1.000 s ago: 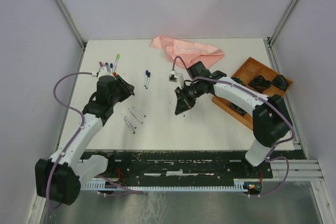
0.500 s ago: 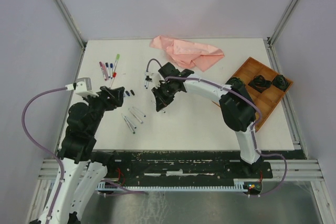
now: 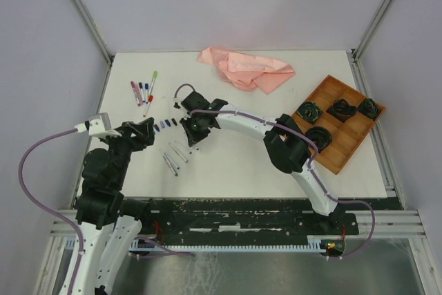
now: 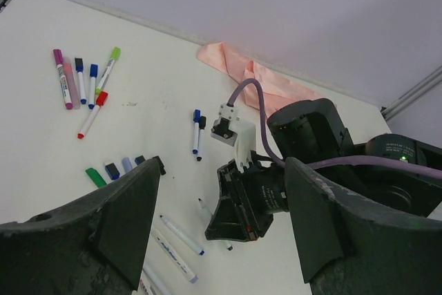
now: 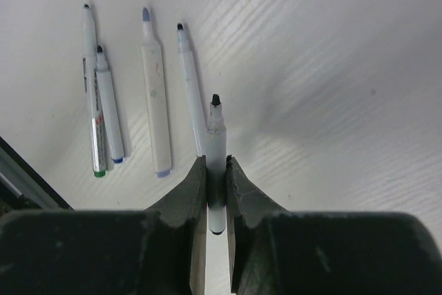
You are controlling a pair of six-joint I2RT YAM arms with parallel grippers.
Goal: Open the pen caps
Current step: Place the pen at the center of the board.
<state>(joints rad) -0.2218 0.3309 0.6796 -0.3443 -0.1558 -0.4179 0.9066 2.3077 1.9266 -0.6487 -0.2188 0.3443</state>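
Done: four uncapped pens [image 5: 155, 94] lay near loose pen caps [image 4: 112, 170].
Hands: right gripper [image 5: 216, 170] clamped on a fifth bare pen [image 5: 216, 139]; left gripper [image 4: 222, 170] gaped empty.
Left: capped pens [image 4: 90, 84] awaited.

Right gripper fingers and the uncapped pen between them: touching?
Touching. The right wrist view shows both fingers of the right gripper flush against the uncapped pen, with no gap on either side of the barrel.

a white table [image 3: 276, 164] is enclosed on three sides by pale lilac-grey walls [image 3: 228, 5], joined at the rear corners by slanting aluminium posts [image 3: 83, 12]. the near edge is fronted by a scuffed black strip [image 3: 242, 206], and the whole is evenly lit, with only soft shadows cast.
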